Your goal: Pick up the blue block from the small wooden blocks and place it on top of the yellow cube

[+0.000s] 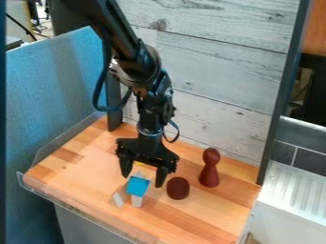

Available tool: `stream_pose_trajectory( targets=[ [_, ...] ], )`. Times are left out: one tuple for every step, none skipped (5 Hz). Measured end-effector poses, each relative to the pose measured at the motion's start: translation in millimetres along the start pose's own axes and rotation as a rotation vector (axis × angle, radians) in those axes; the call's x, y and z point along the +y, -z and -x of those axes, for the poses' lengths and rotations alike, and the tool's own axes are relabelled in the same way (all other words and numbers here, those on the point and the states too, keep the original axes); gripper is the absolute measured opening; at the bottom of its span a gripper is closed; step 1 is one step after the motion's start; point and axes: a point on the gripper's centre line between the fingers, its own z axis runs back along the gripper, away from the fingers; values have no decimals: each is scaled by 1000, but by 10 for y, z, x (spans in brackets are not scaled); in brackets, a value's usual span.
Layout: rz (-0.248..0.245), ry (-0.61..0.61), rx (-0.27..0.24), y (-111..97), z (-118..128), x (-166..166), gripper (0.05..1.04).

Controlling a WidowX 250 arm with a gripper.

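gripper first: wide or narrow?

wide, from the camera view, with its fingers apart around the top of the blue block on the table.

so which step is this?

lining up at the block, i'd judge, with a hold not yet sure. next calls for squaring the fingers to its sides, then a gentle close, clear of the dark red lump just beside the right-hand finger in view. the red pawn stands upright behind that.

what can't you make out?

whether either finger touches the block, or how deep they reach. a white piece shows under the block, but i can't tell if they're joined. something yellow is mostly hidden behind, and the arm's base is cut off.
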Motion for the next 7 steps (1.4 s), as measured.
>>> stream_pose_trajectory(
  targets=[
    [-14, -7, 26, 80, -68, 9, 999],
    [-53, -20, 57, 164, -105, 51, 1000],
    [-76, 12, 123, 205, -73, 59, 962],
    [-71, 28, 215, 168, -63, 62, 688],
    [-42, 30, 278, 104, -85, 84, 524],
    [-5, 0, 302, 42, -197, 91, 524],
    [32, -69, 303, -52, -424, 96, 524]
  ],
)
